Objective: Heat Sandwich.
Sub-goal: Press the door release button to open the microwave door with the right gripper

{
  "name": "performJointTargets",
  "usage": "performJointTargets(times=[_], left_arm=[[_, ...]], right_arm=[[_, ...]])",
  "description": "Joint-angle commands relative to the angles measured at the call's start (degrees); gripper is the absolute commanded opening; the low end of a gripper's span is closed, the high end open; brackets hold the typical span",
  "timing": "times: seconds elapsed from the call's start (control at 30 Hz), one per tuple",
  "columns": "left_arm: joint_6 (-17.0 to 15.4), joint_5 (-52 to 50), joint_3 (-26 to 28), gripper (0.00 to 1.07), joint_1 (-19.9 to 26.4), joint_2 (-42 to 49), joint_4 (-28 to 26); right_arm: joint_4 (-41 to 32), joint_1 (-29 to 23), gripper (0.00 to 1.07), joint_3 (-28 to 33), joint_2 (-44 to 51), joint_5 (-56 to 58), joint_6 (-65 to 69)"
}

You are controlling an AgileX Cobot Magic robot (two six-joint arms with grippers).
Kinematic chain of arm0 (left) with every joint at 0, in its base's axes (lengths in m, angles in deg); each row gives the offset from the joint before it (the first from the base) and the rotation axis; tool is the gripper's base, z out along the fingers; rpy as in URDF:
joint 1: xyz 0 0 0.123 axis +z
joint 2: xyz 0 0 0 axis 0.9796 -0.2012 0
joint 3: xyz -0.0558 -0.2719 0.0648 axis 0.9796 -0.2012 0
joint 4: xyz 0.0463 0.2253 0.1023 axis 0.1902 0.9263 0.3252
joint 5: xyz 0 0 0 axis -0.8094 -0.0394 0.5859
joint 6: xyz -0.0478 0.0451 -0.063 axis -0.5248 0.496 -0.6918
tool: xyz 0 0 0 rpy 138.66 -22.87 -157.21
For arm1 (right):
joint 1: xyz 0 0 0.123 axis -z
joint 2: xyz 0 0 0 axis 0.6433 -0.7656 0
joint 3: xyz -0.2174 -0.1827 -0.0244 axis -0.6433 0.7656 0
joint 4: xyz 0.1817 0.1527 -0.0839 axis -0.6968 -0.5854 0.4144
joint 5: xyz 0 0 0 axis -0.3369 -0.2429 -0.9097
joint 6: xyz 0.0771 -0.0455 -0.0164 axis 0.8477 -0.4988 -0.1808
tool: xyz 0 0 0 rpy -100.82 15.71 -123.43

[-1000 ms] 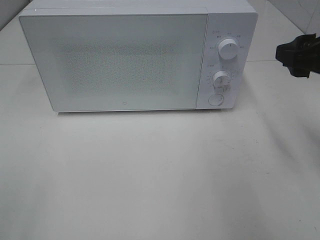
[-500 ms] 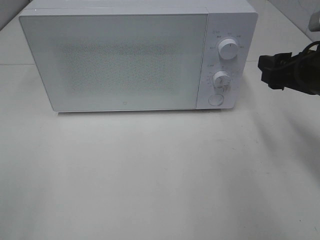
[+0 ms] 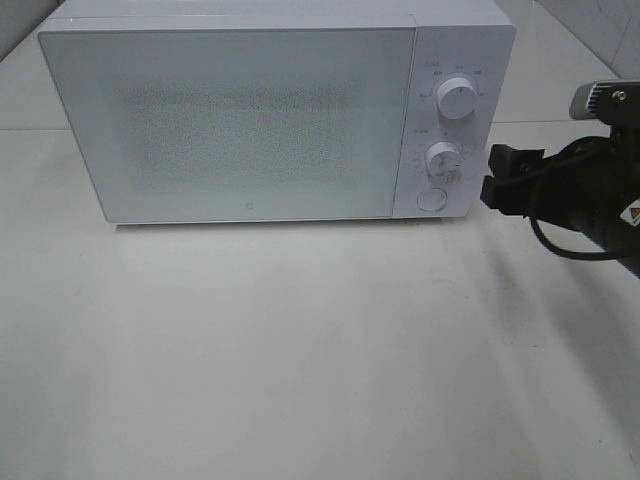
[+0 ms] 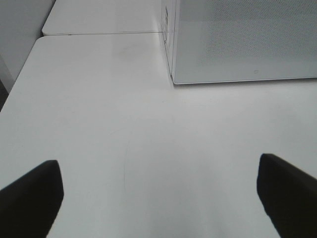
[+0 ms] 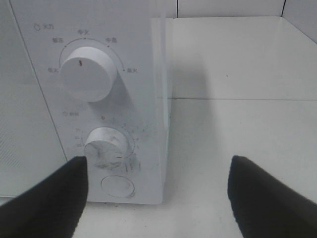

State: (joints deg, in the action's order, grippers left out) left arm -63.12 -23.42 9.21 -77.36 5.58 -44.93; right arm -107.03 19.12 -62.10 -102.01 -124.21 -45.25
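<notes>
A white microwave (image 3: 250,110) stands at the back of the table with its door shut. Its panel carries an upper knob (image 3: 457,100), a lower knob (image 3: 443,158) and a round button (image 3: 431,199). No sandwich is in view. My right gripper (image 3: 497,180) is open and empty, just right of the panel at the height of the lower knob. The right wrist view shows the upper knob (image 5: 89,73), lower knob (image 5: 108,145) and button (image 5: 118,186) between its open fingers (image 5: 267,198). My left gripper (image 4: 158,198) is open and empty over bare table, left of the microwave's front corner (image 4: 173,79).
The white tabletop (image 3: 300,350) stretches in front of the microwave. A seam between table panels runs behind it (image 4: 99,33). A tiled wall (image 3: 600,25) rises at the back right.
My right gripper has moved left and slightly down toward the microwave's control panel. The left arm and the microwave have not changed.
</notes>
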Motion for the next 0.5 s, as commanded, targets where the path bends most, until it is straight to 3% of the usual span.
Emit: performJointTargets(times=[0.03, 0.5], left_arm=[[-0.17, 0.0, -0.23, 1.03, 0.17, 1.6, -0.17], [-0.17, 0.0, -0.23, 1.03, 0.17, 1.6, -0.17]], right_arm=[[-4.13, -3.78, 0.76, 0.0, -1.83, -3.5, -1.03], [-18.22, -16.73, 0.76, 0.0, -9.28, -12.03, -2.46]])
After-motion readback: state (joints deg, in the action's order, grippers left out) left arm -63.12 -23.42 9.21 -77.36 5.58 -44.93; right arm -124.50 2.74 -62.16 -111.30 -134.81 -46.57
